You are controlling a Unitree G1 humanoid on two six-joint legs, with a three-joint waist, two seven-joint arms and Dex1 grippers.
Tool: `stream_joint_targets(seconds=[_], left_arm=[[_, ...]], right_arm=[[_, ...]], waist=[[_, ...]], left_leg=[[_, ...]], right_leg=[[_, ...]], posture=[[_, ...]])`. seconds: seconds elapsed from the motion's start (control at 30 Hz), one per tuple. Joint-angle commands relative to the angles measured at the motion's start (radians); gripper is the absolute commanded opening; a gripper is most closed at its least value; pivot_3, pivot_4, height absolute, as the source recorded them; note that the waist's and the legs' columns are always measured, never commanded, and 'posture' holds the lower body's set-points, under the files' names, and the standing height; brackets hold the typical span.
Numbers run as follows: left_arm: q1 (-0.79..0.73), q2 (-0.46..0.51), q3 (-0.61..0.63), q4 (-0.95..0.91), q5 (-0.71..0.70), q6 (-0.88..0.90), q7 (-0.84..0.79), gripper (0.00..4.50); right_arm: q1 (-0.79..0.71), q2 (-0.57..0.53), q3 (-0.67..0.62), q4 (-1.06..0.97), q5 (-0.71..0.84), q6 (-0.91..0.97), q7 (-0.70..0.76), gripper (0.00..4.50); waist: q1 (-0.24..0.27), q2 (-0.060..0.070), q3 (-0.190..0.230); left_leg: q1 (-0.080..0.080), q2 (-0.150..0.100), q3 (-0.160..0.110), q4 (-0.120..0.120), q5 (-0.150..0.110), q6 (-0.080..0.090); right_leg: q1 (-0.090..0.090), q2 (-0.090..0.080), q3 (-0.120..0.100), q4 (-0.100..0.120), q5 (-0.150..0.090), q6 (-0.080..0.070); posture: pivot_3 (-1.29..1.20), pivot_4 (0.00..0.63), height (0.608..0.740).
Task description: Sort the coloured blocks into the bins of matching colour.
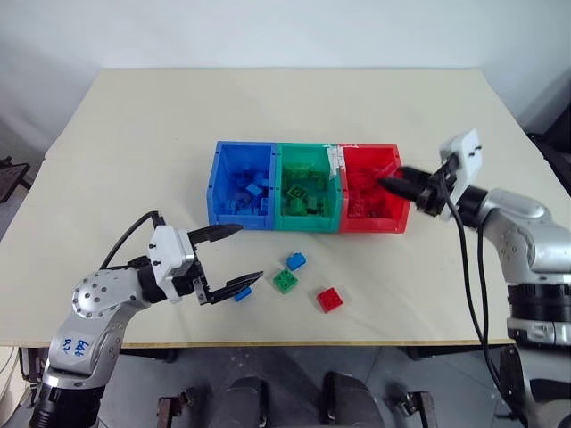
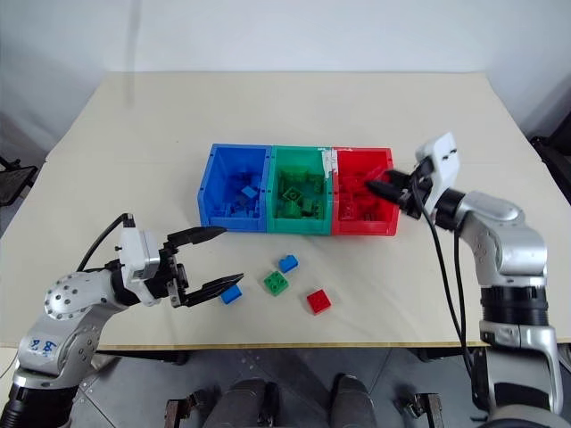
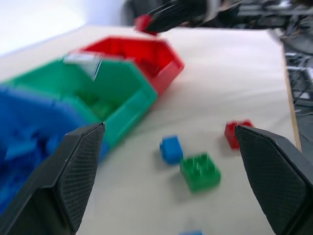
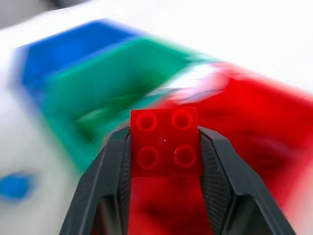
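Table (image 1: pixel 178 116) beige, carrying three joined bins in a row near the middle: blue bin (image 1: pixel 219 192) on the robot's left, green bin (image 1: pixel 308 218) in the middle, red bin (image 1: pixel 393 218) on the right. All three already holding bricks of matching colour. Right gripper (image 1: pixel 385 184) level over the red bin's right rim, fingers clamped on a red brick (image 4: pixel 165 142), studs facing the wrist camera, one finger pressed to each side of it. Same brick seen from the left wrist as a red bit (image 3: pixel 143 22) at the tip of the dark fingers, above the red bin. Left gripper (image 1: pixel 251 254) above the table in front of the blue bin, fingers spread wide, nothing between them, one tip just short of the blue bin's front wall, the other just beside a loose blue brick (image 2: pixel 231 293). Contact with that brick not clear. Four loose bricks on the table in front of the bins: that blue one nearest the left gripper, a second blue brick (image 1: pixel 295 261) in front of the green bin, a green brick (image 1: pixel 285 282) just beside it toward the table edge, another red brick (image 1: pixel 329 300) a bit further right and nearest the edge.
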Motion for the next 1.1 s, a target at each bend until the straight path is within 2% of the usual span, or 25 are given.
stream_joint_targets(seconds=[0.03, 0.13, 0.3, 0.37, 0.5, 0.6, 0.73, 0.83, 1.1], left_arm=[[-0.008, 0.004, -0.007, 0.015, -0.007, 0.002, -0.014, 4.5], [-0.025, 0.009, -0.03, 0.03, 0.009, -0.002, -0.027, 4.5], [-0.046, -0.005, -0.054, 0.059, 0.02, -0.015, -0.034, 4.5], [-0.049, -0.004, -0.064, 0.075, 0.028, -0.024, -0.044, 4.5], [-0.066, 0.01, -0.094, 0.112, 0.044, -0.017, -0.08, 4.5], [-0.085, 0.01, -0.103, 0.138, 0.04, -0.004, -0.093, 4.5], [-0.077, 0.025, -0.086, 0.173, 0.04, -0.05, -0.14, 4.5], [-0.012, 0.068, -0.036, 0.165, -0.036, -0.029, -0.228, 4.5], [0.148, 0.114, 0.093, 0.139, -0.029, -0.093, -0.256, 4.5]], right_arm=[[-0.05, -0.011, 0.027, 0.05, -0.032, -0.048, 0.032, 1.84], [-0.06, -0.021, 0.048, 0.071, -0.049, -0.072, 0.071, 2.78], [-0.021, -0.055, 0.006, 0.05, -0.035, -0.13, 0.123, 4.46], [0.018, -0.084, -0.02, 0.038, -0.033, -0.185, 0.153, 4.49], [0.165, -0.143, -0.148, 0.004, 0.064, -0.274, 0.303, 4.49], [0.312, -0.223, -0.157, 0.031, 0.02, -0.427, 0.447, 4.49], [0.401, -0.271, -0.138, 0.069, -0.005, -0.567, 0.567, 4.49], [0.4, -0.263, -0.077, 0.036, -0.009, -0.576, 0.625, 4.49], [0.295, -0.206, 0.219, -0.135, -0.043, -0.452, 0.728, 4.49]], waist=[[-0.007, 0.0, 0.0], [-0.012, 0.0, 0.0], [-0.008, 0.0, 0.0], [0.001, 0.0, 0.0], [0.015, 0.0, 0.0], [0.018, 0.0, 0.0], [0.006, 0.0, 0.0], [-0.016, 0.0, 0.0], [-0.013, 0.001, 0.001]], left_leg=[[0.0, 0.0, 0.0, 0.0, 0.0, 0.0], [0.0, 0.002, 0.0, 0.0, -0.001, -0.001], [-0.001, 0.004, 0.0, 0.001, -0.001, -0.001], [-0.001, 0.004, 0.0, 0.001, -0.001, -0.001], [-0.001, 0.004, 0.001, 0.001, -0.001, -0.001], [-0.002, 0.003, 0.004, 0.001, -0.001, -0.001], [0.0, 0.004, 0.004, 0.002, -0.001, -0.001], [0.003, 0.009, 0.005, 0.002, -0.002, -0.003], [0.004, 0.01, 0.004, 0.003, -0.003, -0.005]], right_leg=[[0.0, 0.001, 0.0, -0.001, 0.0, 0.0], [0.0, 0.004, 0.0, -0.001, 0.0, 0.0], [0.0, 0.004, 0.0, -0.001, 0.0, 0.0], [0.0, 0.004, 0.0, -0.001, 0.0, 0.0], [0.0, 0.004, 0.0, -0.002, 0.0, 0.0], [0.001, 0.004, 0.0, -0.002, 0.0, 0.0], [0.002, 0.004, 0.001, -0.002, 0.0, 0.0], [0.002, 0.006, 0.001, -0.001, 0.0, 0.0], [0.002, 0.006, 0.001, -0.001, -0.001, -0.002]], posture=[[0.0, 0.15, 0.74], [0.0, 0.15, 0.74], [0.0, 0.15, 0.74], [0.0, 0.15, 0.74], [0.0, 0.15, 0.74], [0.0, 0.15, 0.74], [0.0, 0.15, 0.74], [0.0, 0.15, 0.74], [0.0, 0.15, 0.74]])
